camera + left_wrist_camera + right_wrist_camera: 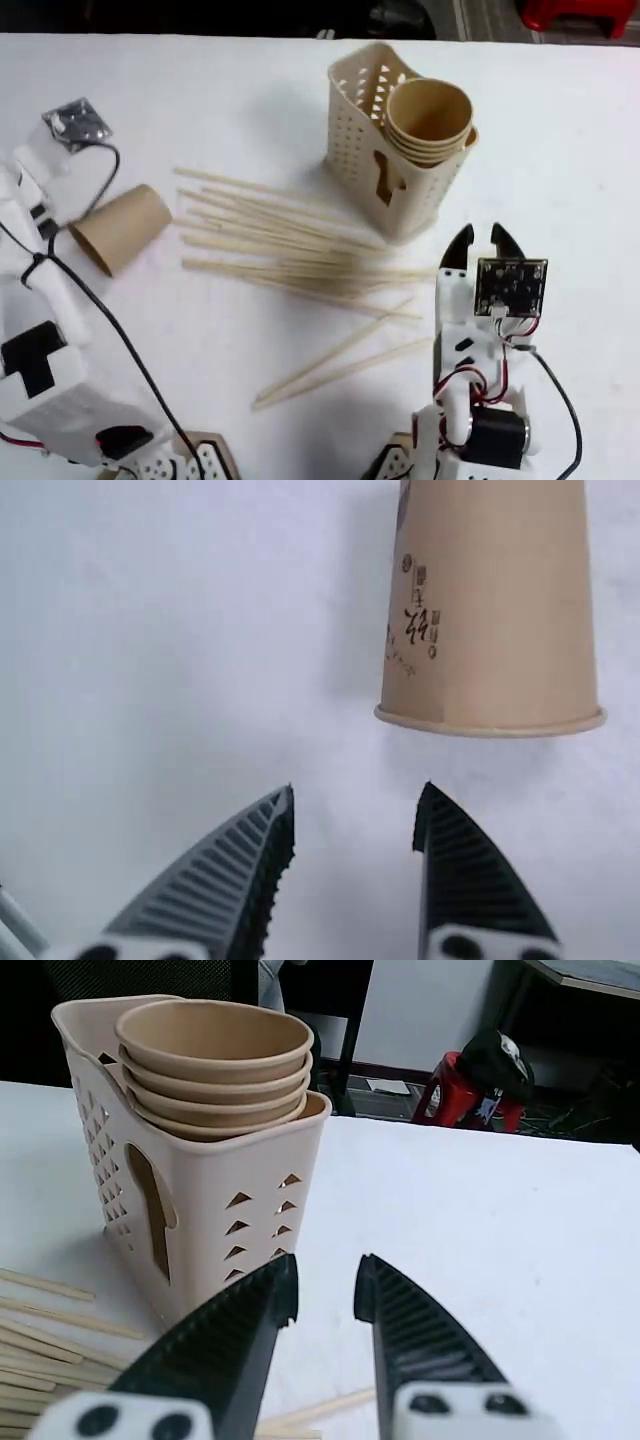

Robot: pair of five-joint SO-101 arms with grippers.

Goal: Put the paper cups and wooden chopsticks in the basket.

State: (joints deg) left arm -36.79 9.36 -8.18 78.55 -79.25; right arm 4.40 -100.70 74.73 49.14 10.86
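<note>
Your left gripper (357, 792) is open, a tan paper cup (490, 610) lying just ahead. Your right gripper (325, 1265), jaws parted, faces the cream perforated plastic basket (225, 1215) of stacked cups (215, 1060); thin wooden chopsticks (290, 245) lie beside it.

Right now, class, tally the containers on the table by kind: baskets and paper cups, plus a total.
Basket: 1
Paper cups: 5 (stacked cups in the basket show 4 rims; lone cup lies on its side on the table)
Total: 6
</note>
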